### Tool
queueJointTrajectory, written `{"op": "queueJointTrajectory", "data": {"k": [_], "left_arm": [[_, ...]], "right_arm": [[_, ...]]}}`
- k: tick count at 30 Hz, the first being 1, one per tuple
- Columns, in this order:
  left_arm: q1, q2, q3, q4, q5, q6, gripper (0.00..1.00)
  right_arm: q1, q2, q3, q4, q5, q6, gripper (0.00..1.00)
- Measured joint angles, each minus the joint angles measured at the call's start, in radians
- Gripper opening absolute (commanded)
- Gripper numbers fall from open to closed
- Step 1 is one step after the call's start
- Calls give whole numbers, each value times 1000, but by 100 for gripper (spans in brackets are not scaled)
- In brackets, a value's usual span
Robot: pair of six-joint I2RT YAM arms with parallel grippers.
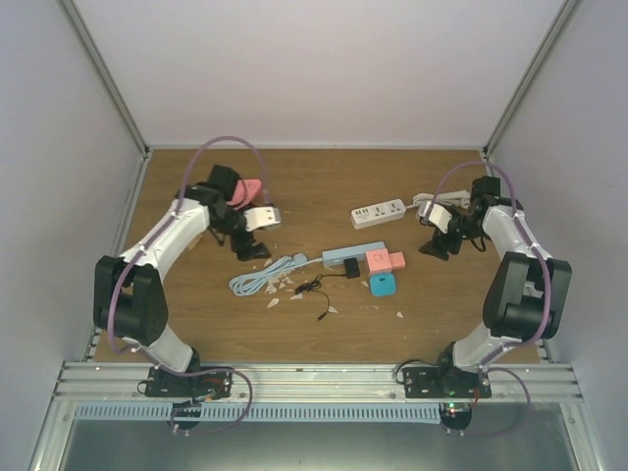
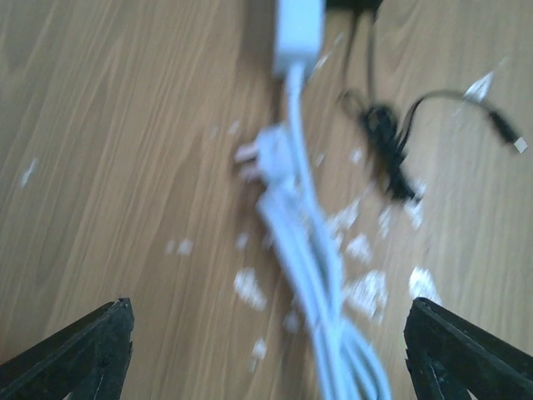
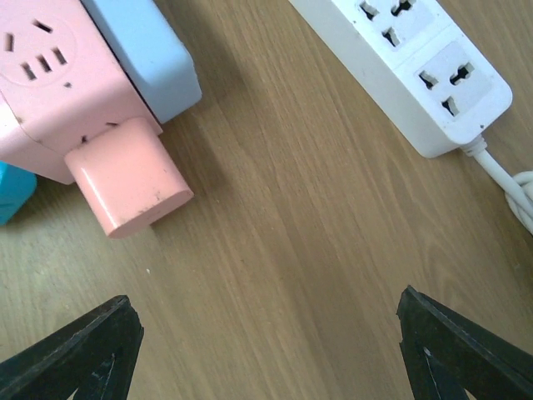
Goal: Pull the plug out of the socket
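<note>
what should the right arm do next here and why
Probably slide the right gripper toward the pink plug, which sticks out of the pink socket block. Its jaws stand open over the wooden table, and the plug lies off to one side in the wrist view, outside their gap.

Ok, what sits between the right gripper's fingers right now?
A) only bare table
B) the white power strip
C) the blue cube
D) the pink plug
A: the right gripper stands open over bare table, with the pink plug off to the upper left and the white power strip at the upper right.
</note>
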Motion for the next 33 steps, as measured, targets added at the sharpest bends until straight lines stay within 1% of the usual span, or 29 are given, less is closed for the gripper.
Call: {"op": "queueJointTrajectory", "data": {"k": [2,5,10,15,17,23,28,30,33], "left_arm": [[-95,0,5,40,9,-45,86],[-208,15,19,95,12,-109,78],[-318,132,83,208,11,-198,70],[-370,266,115,282,4,-266,64],[-383,298,116,303,-4,-283,62],[-427,342,116,378,-53,-317,53],[-433,369,116,427,-88,-334,47],[-433,380,116,436,-99,-336,41],[-433,399,116,445,-111,-342,30]], "right_arm": [[-3,-28,-29,5,-11,6,85],[-5,-79,-83,16,-26,13,83],[-5,-173,-203,72,-39,20,81],[-5,-238,-293,125,-52,21,80],[-5,-250,-309,137,-54,23,80],[-5,-255,-321,166,-64,24,80],[-5,-256,-329,176,-76,23,79],[-5,-258,-335,177,-77,23,79],[-5,-268,-340,177,-78,22,79]]}}
